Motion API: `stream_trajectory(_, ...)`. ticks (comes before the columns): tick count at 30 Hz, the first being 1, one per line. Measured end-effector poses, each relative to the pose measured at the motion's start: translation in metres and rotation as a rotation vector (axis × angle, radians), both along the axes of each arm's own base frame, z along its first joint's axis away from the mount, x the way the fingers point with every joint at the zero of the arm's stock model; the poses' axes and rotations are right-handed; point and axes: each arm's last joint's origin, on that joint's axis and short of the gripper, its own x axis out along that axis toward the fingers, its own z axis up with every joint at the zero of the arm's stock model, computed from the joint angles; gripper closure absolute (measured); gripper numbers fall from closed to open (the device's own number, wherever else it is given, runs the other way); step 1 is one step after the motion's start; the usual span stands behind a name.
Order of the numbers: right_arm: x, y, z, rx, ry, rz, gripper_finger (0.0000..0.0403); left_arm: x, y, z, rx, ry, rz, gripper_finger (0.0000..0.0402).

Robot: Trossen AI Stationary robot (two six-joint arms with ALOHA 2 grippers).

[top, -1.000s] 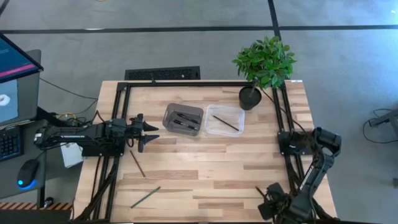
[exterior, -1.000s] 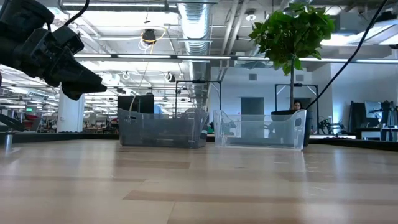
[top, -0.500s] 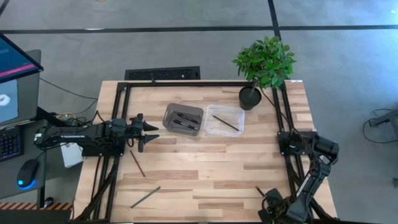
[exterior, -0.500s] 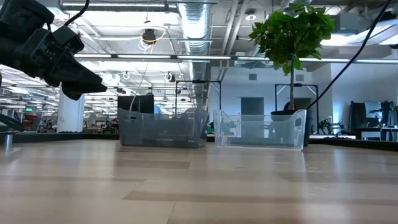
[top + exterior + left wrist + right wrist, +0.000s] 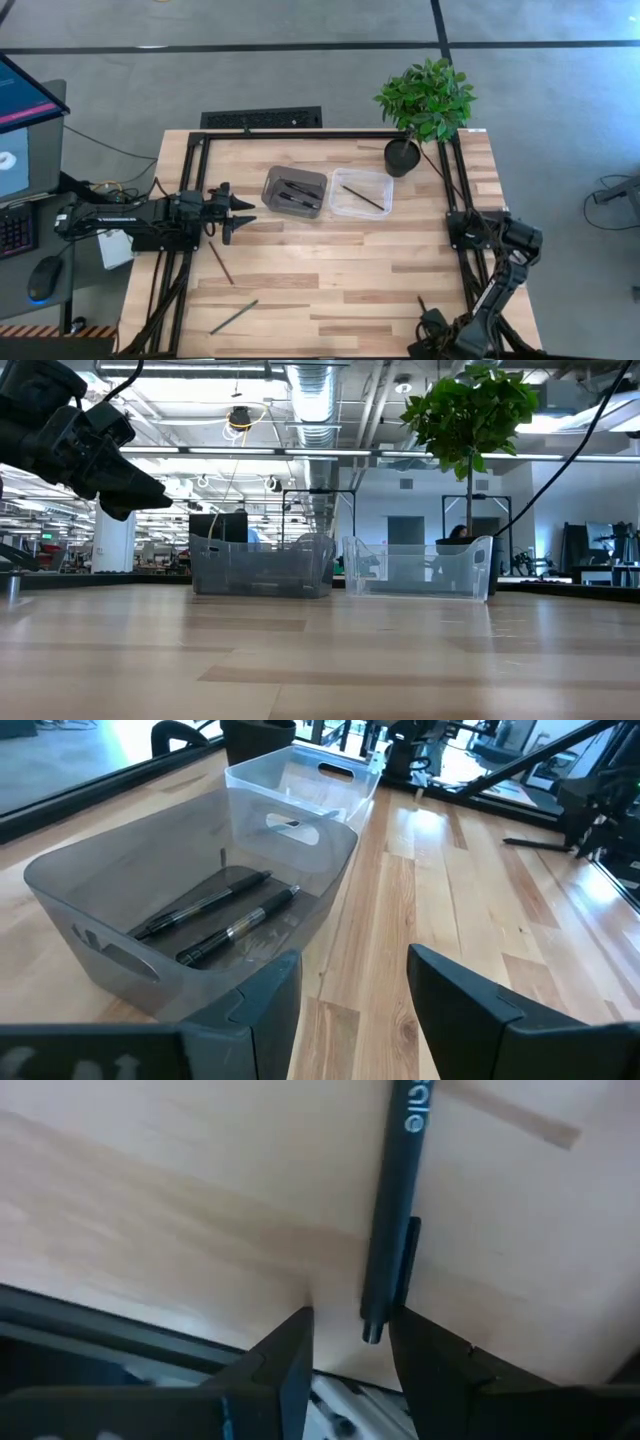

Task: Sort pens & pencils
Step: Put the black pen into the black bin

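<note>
Two black pens [image 5: 215, 915] lie flat in the grey tray [image 5: 294, 192]; one thin pencil [image 5: 364, 197] lies in the clear tray [image 5: 375, 180] beside it. Two more pencils [image 5: 220, 262] [image 5: 233, 317] lie on the table's left half. A black pen with a clip [image 5: 392, 1210] lies flat near the table's near right corner [image 5: 421, 303]. My right gripper [image 5: 348, 1342] is open, pointing down, its fingers on either side of that pen's end. My left gripper [image 5: 350, 985] is open, held level above the table, just left of the grey tray [image 5: 120, 890].
A potted plant [image 5: 404, 155] stands at the far right, behind the clear tray. Black frame rails [image 5: 462, 190] run along the table's edges. In the low view both trays [image 5: 260, 565] [image 5: 415, 568] stand mid-table, with bare wood in front of them.
My right arm has folded inward, and its gripper has sunk a little toward the table's near edge over the pen. The left arm, the trays and the pencils have stayed put.
</note>
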Motion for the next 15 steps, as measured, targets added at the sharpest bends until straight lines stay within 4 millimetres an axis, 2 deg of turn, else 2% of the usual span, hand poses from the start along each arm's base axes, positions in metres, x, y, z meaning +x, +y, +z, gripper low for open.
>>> stream_trajectory(9,0.026,-0.015,0.000,-0.010,0.005,-0.076,0.0243,0.000,0.000,0.000,0.000,0.000,0.000,0.0228)
stream_trajectory(15,0.049,-0.028,0.000,0.004,-0.018,-0.038,0.0245,0.000,0.000,0.000,-0.001,0.004,0.000,0.0228)
